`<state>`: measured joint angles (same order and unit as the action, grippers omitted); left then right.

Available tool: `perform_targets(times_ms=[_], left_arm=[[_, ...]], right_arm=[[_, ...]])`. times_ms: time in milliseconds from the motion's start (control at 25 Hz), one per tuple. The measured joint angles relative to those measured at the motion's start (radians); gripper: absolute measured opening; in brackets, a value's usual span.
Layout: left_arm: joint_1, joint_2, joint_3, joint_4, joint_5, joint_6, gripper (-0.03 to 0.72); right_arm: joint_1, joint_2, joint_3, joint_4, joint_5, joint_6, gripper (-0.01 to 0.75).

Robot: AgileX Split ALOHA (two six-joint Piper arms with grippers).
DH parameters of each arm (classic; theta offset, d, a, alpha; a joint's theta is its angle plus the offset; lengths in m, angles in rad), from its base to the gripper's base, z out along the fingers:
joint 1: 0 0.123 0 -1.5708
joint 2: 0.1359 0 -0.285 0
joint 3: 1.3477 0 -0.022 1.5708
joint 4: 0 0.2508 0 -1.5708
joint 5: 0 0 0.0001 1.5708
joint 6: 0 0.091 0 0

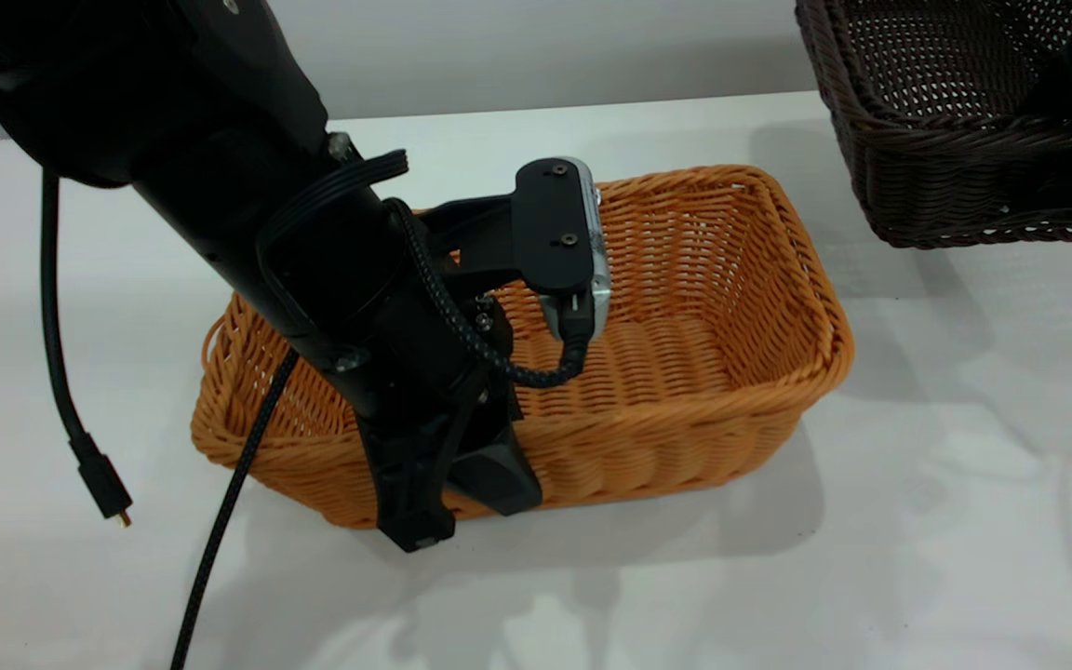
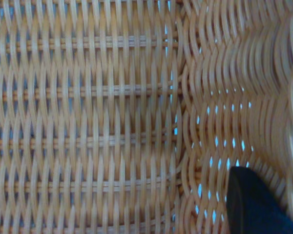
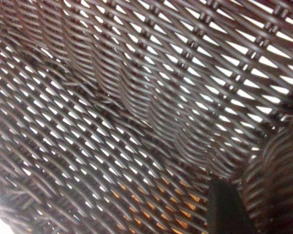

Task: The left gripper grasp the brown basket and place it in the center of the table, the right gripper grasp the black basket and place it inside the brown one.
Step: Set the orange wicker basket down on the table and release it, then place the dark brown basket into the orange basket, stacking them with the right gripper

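While brown basket (image 1: 685, 372) sits mid-surface (image 1: 964, 484), left claw (image 1: 462, 493) straddles its near wall, clamped — right claw's closure cannot tell; black basket (image 1: 945, 140) lifted far-right — for nesting, probably.

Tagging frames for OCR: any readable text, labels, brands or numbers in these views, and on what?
None readable in any view.
Orange-tan woven wicker basket: no label shows.
Near-black woven wicker basket: no label shows.
Black-and-silver camera block on the left arm: only screws, no print.
White tabletop: unmarked.
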<state>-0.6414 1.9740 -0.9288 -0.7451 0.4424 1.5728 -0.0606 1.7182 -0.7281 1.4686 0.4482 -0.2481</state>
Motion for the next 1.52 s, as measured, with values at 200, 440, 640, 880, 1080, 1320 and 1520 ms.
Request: perform_targets(times_ms=[200,440,640,880,1080,1320,1520], left_arm=[[0.000,0.003,0.000,-0.008,0.026,-0.007,0.148],[0.000,0.004,0.001,-0.016,0.026,-0.008,0.353],[0.000,-0.019,0.001,-0.010,0.000,-0.005,0.454],[0.000,-0.108,-0.005,-0.007,-0.009,-0.004,0.466],[0.000,-0.192,-0.005,-0.013,0.021,-0.003,0.466],[-0.034,-0.279,-0.010,-0.010,0.032,-0.003,0.466],[-0.060,-0.448,-0.077,-0.017,-0.036,-0.034,0.467]], right_arm=[[0.000,0.000,0.000,-0.012,0.002,-0.001,0.266],[0.000,0.000,0.000,-0.038,0.006,-0.003,0.266],[0.000,-0.008,-0.009,-0.045,0.019,-0.004,0.265],[0.000,-0.019,-0.025,-0.046,0.040,-0.023,0.265],[0.001,-0.019,-0.085,-0.048,0.099,-0.023,0.264],[0.000,-0.019,-0.162,-0.084,0.175,-0.013,0.264],[0.000,-0.019,-0.247,-0.235,0.263,-0.012,0.264]])
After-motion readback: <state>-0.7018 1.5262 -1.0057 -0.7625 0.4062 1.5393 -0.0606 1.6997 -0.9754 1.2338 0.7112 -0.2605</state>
